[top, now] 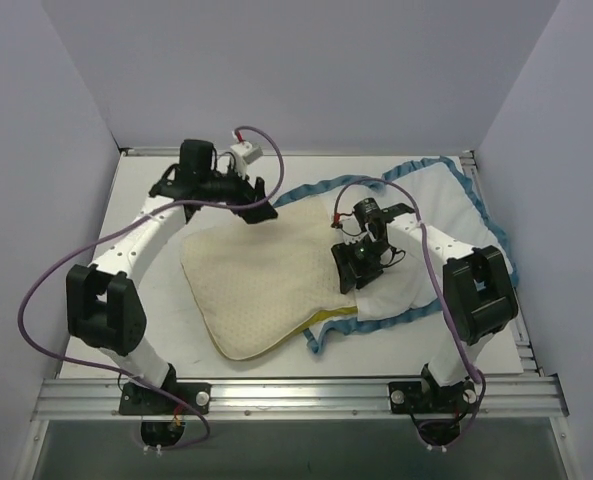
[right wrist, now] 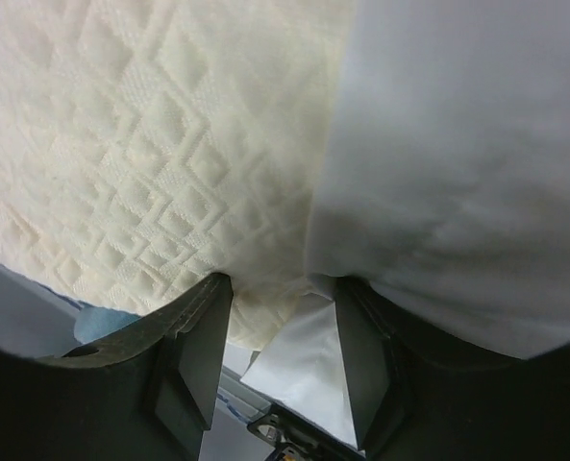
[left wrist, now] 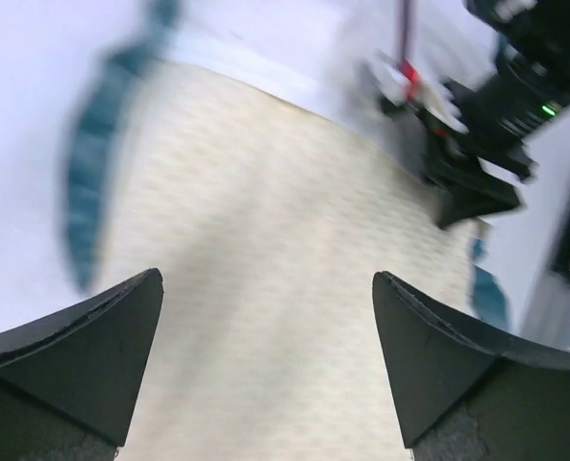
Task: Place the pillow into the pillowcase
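Pillow (top: 261,285) is lying mid-table (top: 146,205), right end sitting inside the pillowcase (top: 446,215), which is spreading toward the far-right corner. Left gripper (left wrist: 267,283) is hovering over the pillow, jaws wide, empty. Right gripper (right wrist: 283,288) is sitting half-spread at the case mouth; can't tell if it's gripping.

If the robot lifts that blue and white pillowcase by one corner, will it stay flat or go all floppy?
Probably floppy: the pillowcase lies in soft folds, and its teal trim ripples along the edge. It is likely light too, since it looks like thin cloth lying over one end of the pillow. If pushed, it would probably bunch up rather than slide as one piece.
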Controlling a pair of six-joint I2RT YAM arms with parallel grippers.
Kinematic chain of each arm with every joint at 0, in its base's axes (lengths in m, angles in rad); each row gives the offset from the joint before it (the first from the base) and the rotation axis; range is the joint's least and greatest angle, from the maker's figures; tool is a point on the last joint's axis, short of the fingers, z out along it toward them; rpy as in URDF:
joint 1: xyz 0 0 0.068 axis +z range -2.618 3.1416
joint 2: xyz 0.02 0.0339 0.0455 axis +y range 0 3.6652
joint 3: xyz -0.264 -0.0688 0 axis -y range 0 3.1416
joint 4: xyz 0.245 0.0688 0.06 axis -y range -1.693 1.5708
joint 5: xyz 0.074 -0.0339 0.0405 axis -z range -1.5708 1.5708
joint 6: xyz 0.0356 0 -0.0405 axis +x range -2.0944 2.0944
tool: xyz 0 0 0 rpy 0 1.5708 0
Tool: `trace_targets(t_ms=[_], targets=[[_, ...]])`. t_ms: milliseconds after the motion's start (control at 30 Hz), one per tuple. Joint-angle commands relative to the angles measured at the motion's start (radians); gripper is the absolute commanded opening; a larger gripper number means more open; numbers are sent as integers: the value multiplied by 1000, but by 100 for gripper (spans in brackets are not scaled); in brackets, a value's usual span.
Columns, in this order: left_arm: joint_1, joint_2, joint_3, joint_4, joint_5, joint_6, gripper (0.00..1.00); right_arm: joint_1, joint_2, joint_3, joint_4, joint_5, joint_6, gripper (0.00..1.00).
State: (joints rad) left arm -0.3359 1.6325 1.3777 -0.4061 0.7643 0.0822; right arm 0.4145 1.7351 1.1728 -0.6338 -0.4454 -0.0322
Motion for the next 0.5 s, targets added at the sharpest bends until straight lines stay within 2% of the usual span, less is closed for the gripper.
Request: trace_targets(t_ms=[0,133,267,367,467], targets=[[58,104,161,-187,-65,189,98,47,-20,-70,-155,-105,-74,48],[69,310,293,-273,-42,269,97,79,-29,-58,-204,-165,-75,52],[67,403,337,-398,110,347,97,63,-66,45,-231,-197,-77,60],[69,429,296,-421,80,399,97,-34,-80,151,-241,-210,-46,68],[66,446,259,-407,4,461,97,-115,-37,364,-237,-208,-60,75]])
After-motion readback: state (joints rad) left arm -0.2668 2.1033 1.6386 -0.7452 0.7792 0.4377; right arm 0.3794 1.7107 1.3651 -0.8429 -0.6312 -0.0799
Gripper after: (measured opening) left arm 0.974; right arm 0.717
